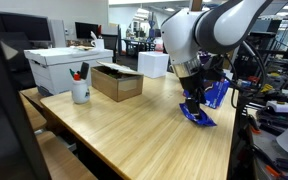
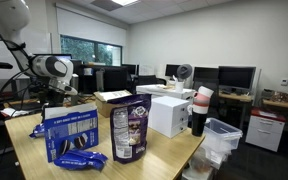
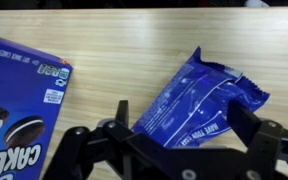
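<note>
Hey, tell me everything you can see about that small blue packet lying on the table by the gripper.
The blue packet is a glossy, foil-like plastic wrapper with white print, crinkled, with crimped ends. It lies flat and slanted on the wooden table, clear of the blue cookie box beside it. The open gripper hangs over it, a finger at either side; whether they touch it cannot be told.
</note>
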`<state>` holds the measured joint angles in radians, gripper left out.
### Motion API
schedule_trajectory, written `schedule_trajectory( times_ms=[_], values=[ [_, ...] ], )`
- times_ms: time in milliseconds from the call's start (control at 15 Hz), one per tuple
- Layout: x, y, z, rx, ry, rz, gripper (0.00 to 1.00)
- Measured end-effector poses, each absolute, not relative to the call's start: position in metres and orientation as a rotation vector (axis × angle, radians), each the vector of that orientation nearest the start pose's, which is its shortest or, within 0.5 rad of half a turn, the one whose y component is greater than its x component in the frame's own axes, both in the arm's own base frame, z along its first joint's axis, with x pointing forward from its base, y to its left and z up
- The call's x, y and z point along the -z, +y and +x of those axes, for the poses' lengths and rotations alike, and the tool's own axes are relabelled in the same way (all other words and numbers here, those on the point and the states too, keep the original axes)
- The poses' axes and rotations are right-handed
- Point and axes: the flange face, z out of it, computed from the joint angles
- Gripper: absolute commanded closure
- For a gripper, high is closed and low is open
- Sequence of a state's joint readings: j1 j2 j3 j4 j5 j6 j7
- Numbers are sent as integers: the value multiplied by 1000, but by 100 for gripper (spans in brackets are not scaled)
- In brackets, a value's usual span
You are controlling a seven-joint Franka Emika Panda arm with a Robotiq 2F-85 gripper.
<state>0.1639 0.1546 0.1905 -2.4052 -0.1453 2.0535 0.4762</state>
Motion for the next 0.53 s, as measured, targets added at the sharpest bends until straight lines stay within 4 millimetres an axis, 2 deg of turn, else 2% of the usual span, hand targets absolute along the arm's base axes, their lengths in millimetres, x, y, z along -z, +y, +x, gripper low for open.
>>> schedule_trajectory(
  times_ms=[200, 267, 333, 533],
  values=[
    [-213, 141, 415, -754, 70, -3332, 0],
    [-210, 140, 417, -764, 85, -3331, 9],
    [-208, 139, 418, -770, 92, -3331, 25],
    [-204, 139, 422, -782, 103, -3329, 44]
  ],
)
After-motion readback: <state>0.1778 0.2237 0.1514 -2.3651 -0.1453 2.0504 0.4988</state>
